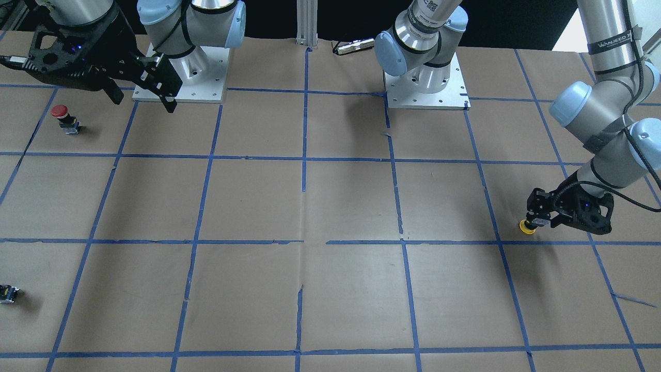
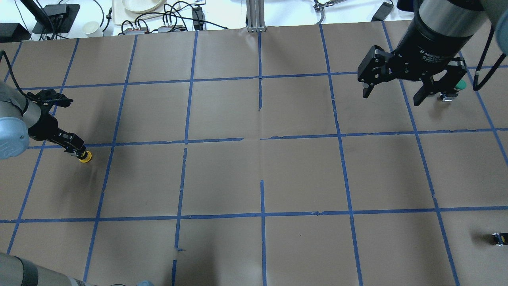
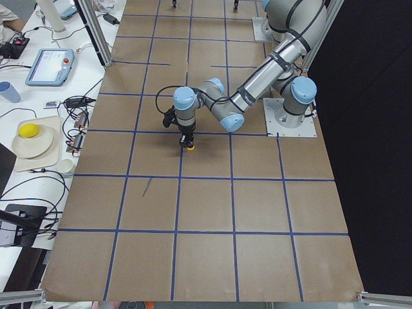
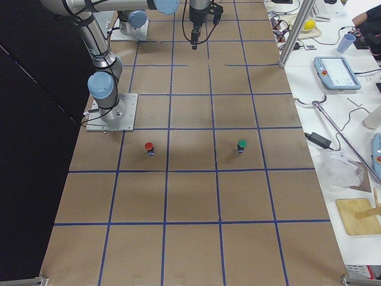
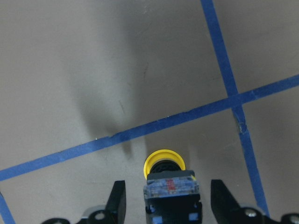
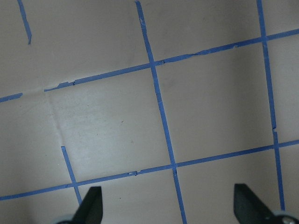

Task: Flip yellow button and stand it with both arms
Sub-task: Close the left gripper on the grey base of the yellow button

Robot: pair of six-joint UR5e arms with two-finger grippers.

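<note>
1. The left arm (image 1: 609, 98) comes down the right edge of the front-facing view and folds at the elbow. Its wrist pokes toward frame-left, so the left gripper (image 1: 535, 221) ends up just above the table (image 1: 330, 206).
2. On the left wrist cam its fingers (image 5: 118, 201) are spread, one on each side of the yellow button (image 5: 169, 186). A sliver of table shows on both sides, so it's straddling the thing, not pinching it.
3. The button sits bottom centre of that wrist view, just under a blue tape line (image 5: 93, 145). In the overhead shot it's at the left side, about mid-height. The yellow cap points away from the palm and the black-and-grey body points toward it. Whether it rests on its cap or on its side is hard to call.
4. The right arm (image 4: 94, 44) is held up high. The right gripper (image 2: 391, 99) hangs in the upper right of the overhead view, well off the table, with its jaws wide apart.
5. A green-capped button (image 2: 459, 85) shows just beside that gripper in the overhead picture. A red-capped button (image 1: 61, 112) stands in the upper left of the front-facing view, and a small dark block (image 1: 8, 293) lies at its lower left edge.
6. For writing, a strap (image 1: 614, 42) on the left arm reads "WANJEED". The white print (image 2: 430, 55) on the right gripper's collar starts "2F Adaptive", and the rest is too small to read. The yellow button's body label has a red mark, but it's blurred.
</note>
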